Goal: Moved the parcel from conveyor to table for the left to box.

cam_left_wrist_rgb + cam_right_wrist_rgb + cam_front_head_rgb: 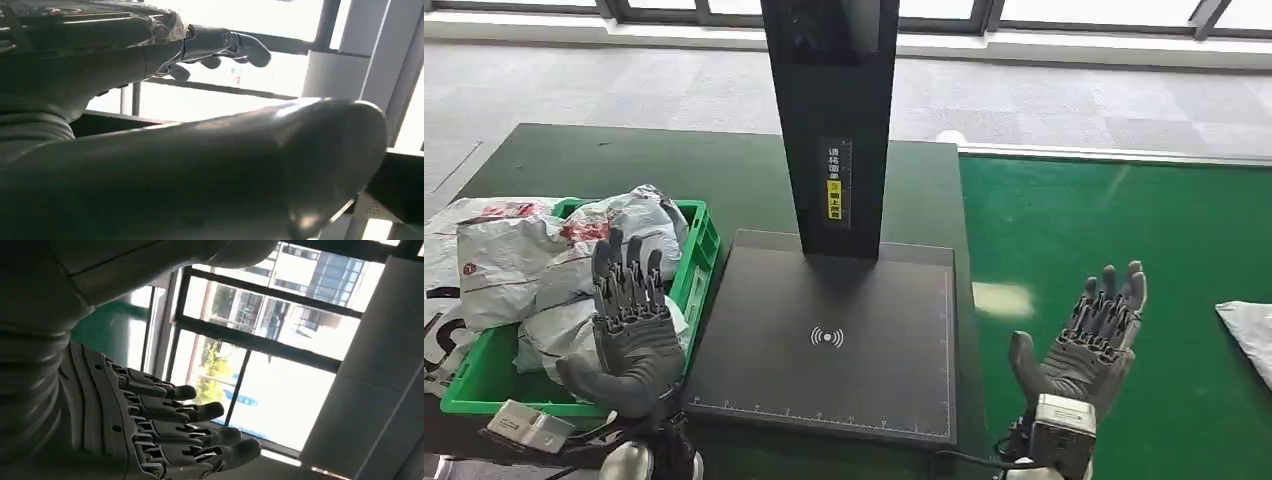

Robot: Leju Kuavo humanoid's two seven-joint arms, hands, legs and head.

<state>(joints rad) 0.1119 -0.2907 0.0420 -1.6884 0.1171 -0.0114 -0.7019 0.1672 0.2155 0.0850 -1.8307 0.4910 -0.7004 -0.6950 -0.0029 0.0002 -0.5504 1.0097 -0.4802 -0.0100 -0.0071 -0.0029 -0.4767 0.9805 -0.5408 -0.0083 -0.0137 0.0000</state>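
Both hands, the left hand (634, 325) and right hand (1092, 335), are hovering spread and empty, palms inward, seemingly readying for a pickup. The parcel (1250, 338) is lying on the green conveyor (1114, 220) beyond the right hand, while the green box (696, 262) is sitting near the left hand, already holding bags.

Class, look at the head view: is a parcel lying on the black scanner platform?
No. The platform is bare; parcels sit in the green crate.

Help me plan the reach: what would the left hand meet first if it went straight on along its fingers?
Probably nothing near: the left hand points upward, above the grey parcels heaped in the green crate, though its height above them is unclear.
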